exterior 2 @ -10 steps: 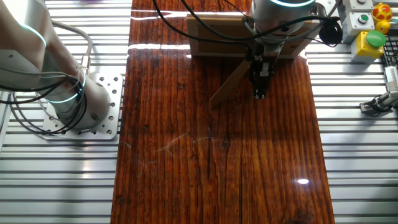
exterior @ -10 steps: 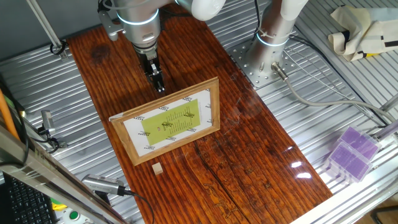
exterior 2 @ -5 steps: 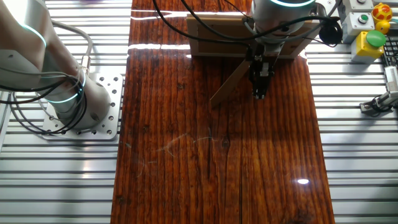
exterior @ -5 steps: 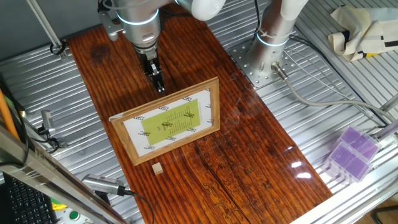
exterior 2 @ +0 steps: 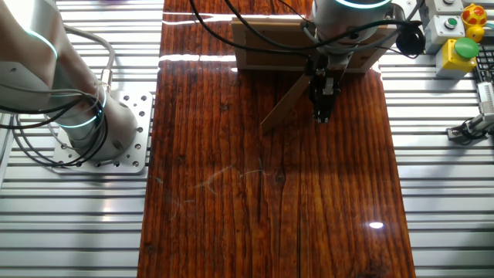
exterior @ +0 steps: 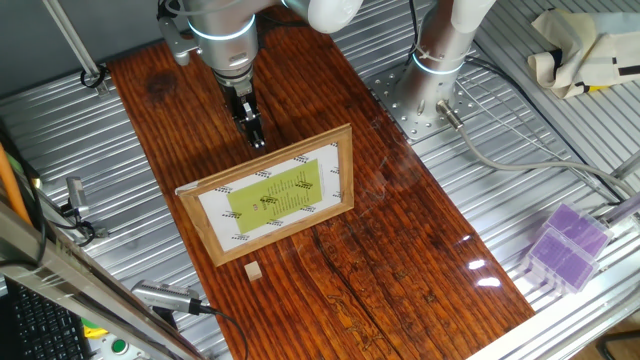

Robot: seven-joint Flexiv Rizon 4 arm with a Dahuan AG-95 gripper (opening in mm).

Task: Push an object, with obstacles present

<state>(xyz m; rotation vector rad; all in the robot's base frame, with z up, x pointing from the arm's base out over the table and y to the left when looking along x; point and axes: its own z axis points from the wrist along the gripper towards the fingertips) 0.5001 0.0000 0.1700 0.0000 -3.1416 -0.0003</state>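
One fixed view shows the little wooden cube (exterior: pixel 253 270) sitting on the table (exterior: pixel 400 260) just in front of the picture frame (exterior: pixel 270 193), close to the frame's lower edge but not touching it. Nothing is touching the cube either, so as far as I can judge the push hasn't started yet.

The frame stands propped up at a tilt, and in the other fixed view you only see its back (exterior 2: pixel 305 48) with the stand leg sticking out. The cube is hidden behind it there.

The gripper (exterior: pixel 256 135) is on the opposite side of the frame from the cube, pointing down near the frame's top edge, so the frame sits right between them. The fingers look pressed together or nearly so, with nothing held; they're dark and small, so I wouldn't swear to a tiny gap.

So what's left is basically everything: my guess is the arm needs to get around or over the frame without knocking it, then come in beside the cube.

Table is a dark, glossy wood board with strong grain and some glare spots, laid on ribbed metal rails. A purple box (exterior: pixel 565 245) sits off on the rails, and there's a button box with a green button (exterior 2: pixel 465 48) at the side.
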